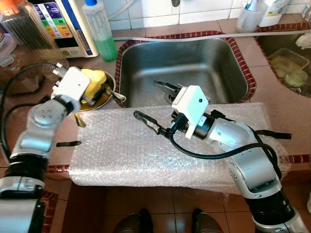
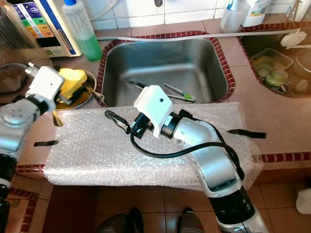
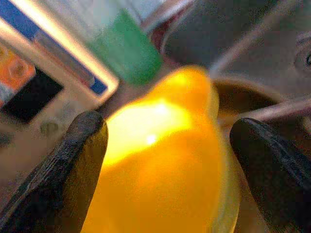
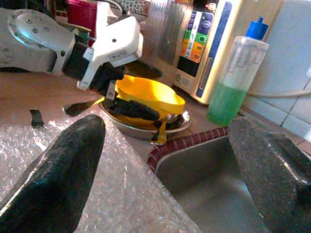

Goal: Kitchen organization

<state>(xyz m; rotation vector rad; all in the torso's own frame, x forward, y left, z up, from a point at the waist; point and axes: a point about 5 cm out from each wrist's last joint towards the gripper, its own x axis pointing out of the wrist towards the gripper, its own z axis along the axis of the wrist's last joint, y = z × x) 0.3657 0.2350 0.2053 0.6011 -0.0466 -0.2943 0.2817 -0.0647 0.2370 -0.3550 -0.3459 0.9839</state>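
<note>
While left tool [image 4: 133, 87] straddles yellow bowl [image 4: 148, 94] unclosed; right tool [image 1: 153, 104] open

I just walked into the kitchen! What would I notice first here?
Probably the bright yellow bowl in a metal dish left of the sink, with the left gripper open around it. Next, the bubble wrap covering the counter, where the right gripper hovers open.

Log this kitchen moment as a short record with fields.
Setting: tiled counter with a steel sink
Left gripper: jaws open around a yellow bowl in a metal dish
Right gripper: jaws open, over the bubble wrap at the sink edge
In sink: utensils
Behind dish: green soap bottle
</note>
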